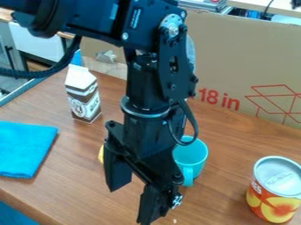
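Fingers [119, 175] spread apart over worktop [73, 176] near turquoise mug [196, 159], between blue cloth [24, 149] and tin can [274, 193], carton [83, 96] farther back

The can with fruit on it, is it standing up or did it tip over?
The can is upright: its round silver top faces up and its side stands on the table.

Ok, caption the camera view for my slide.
Open gripper above a table with a carton, blue cloth, mug and can.
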You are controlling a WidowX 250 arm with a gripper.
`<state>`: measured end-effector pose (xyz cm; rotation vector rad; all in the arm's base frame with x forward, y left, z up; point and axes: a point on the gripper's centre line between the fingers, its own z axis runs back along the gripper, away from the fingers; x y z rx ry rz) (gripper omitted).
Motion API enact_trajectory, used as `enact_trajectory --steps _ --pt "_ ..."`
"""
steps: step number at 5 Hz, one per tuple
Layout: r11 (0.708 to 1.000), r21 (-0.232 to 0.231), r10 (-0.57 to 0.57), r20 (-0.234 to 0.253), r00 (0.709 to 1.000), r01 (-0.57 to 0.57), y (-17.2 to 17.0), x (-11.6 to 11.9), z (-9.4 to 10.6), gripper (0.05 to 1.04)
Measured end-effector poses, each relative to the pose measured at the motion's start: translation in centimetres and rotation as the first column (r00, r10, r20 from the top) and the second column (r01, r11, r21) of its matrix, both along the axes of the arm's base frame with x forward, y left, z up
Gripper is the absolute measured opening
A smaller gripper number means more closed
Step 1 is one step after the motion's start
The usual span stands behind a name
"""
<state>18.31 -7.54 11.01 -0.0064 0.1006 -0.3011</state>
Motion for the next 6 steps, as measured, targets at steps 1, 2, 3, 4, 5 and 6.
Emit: enact_trajectory --steps 1,2,3,4,5,6 --pt "1.0 0.004 0.0 -0.01 1.0 0.0 0.0 -0.1 -0.3 1.0" --pt "1.0 -0.007 0.03 0.084 0.996 -0.03 0.2 2.2 1.1 1.0" --pt "0.998 0.01 0.06 0.131 0.99 -0.062 0.5 3.9 1.2 1.0" --pt "0.995 0.008 0.1 0.148 0.984 -0.102 1.2 5.6 0.3 1.0" --pt "0.993 -0.052 0.117 0.188 0.975 -0.109 1.8 7.9 -0.8 1.001" --pt "0.987 -0.116 0.136 0.196 0.971 -0.115 2.1 9.8 -1.5 1.0"
